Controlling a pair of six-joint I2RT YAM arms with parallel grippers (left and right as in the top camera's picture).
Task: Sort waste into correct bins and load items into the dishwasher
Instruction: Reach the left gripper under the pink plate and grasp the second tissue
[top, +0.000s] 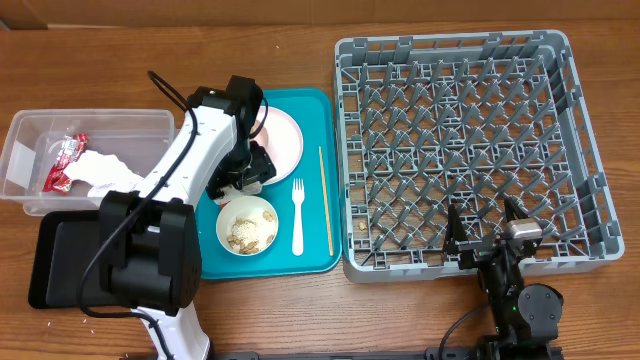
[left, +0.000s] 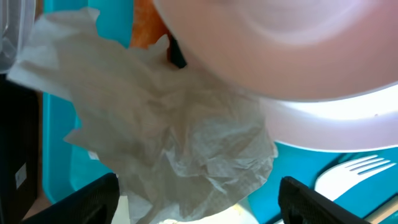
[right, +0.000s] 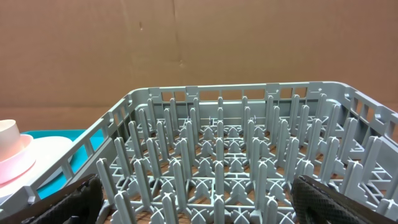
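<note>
Our left pincer (left: 199, 194) is spread wide and grips nothing. Its fingers (left: 93, 199) flank a crumpled napkin (left: 174, 143) lying on the teal tray (left: 59, 124). Just past the napkin we see the rim of the pink plate (left: 298, 50), with the carrot (left: 146, 25) against its edge. The left wrist view best shows that carrot and napkin; from overhead the arm partly covers them.

On the same tray, overhead, a bowl (top: 246, 224) holds pale food bits. The fork (top: 297, 215) and the chopstick (top: 325, 200) lie beside it. Left of the tray, the clear tub (top: 25, 135) contains the red wrapper (top: 68, 160) and a second napkin (top: 100, 170). The black tray (top: 55, 260) sits in front of it, partly under the arm.

Our right pincer (right: 199, 208) is also released. It hangs at the near wall of the grey rack (right: 217, 155), well apart from the tray. Only its wrist view picks out the cup (right: 11, 137) standing on the plate.

Everything rests on a wooden counter (top: 300, 320), with a brown cardboard wall (right: 199, 43) behind the rack.
</note>
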